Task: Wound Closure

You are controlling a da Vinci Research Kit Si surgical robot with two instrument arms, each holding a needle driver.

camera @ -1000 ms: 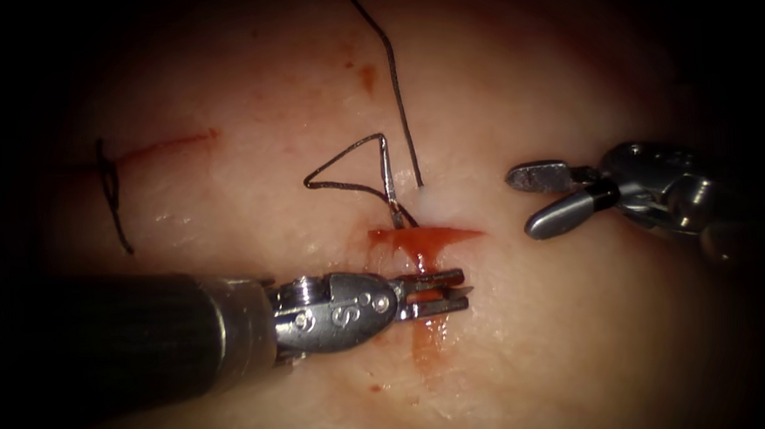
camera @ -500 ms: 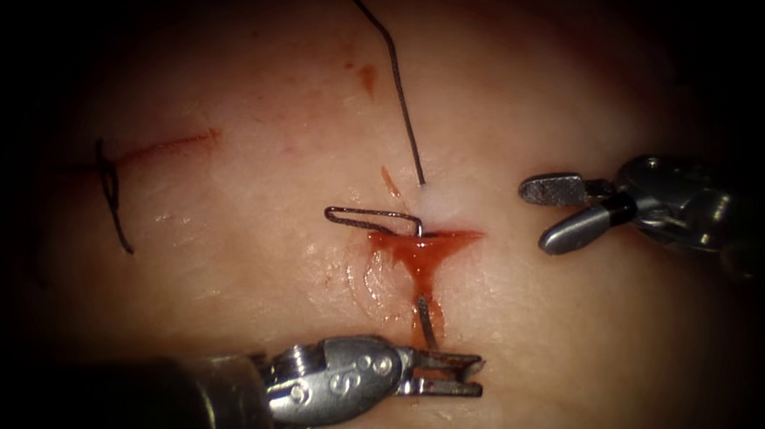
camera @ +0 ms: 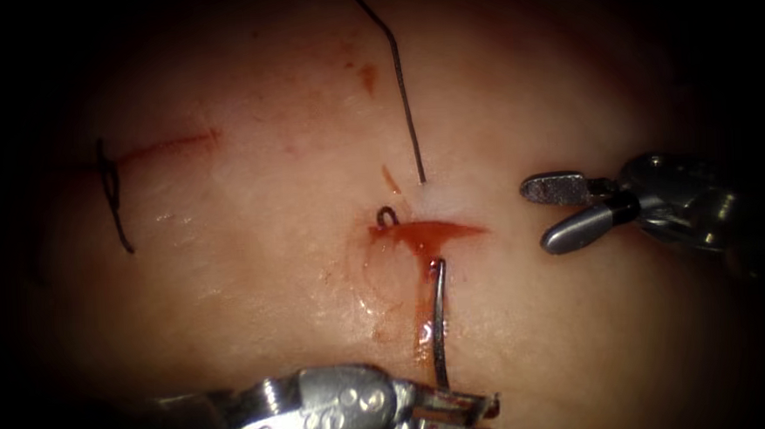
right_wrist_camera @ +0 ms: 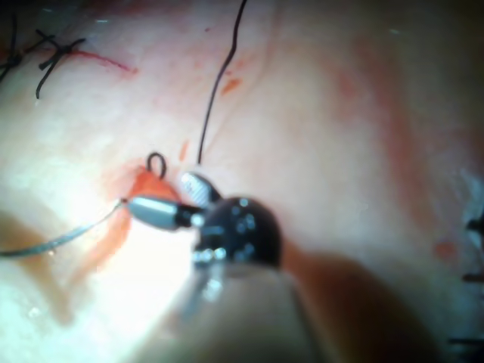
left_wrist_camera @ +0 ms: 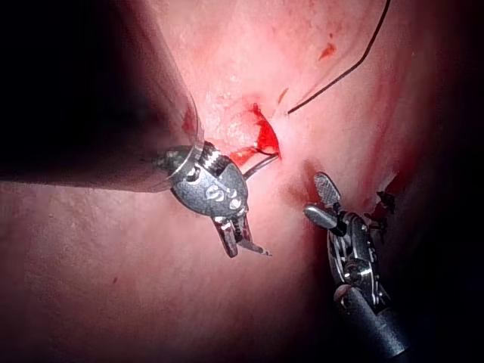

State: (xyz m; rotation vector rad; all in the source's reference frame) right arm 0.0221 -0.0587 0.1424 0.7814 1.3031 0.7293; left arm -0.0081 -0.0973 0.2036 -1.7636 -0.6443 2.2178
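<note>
Far left on the tissue sits a tied stitch. The left tool, fingers clamped on the needle, has drawn it down out of the red cut, shrinking the thread loop. At right, the right tool hovers, fingers spread, holding nothing.

Curved needle crosses tissue below cut.
</note>
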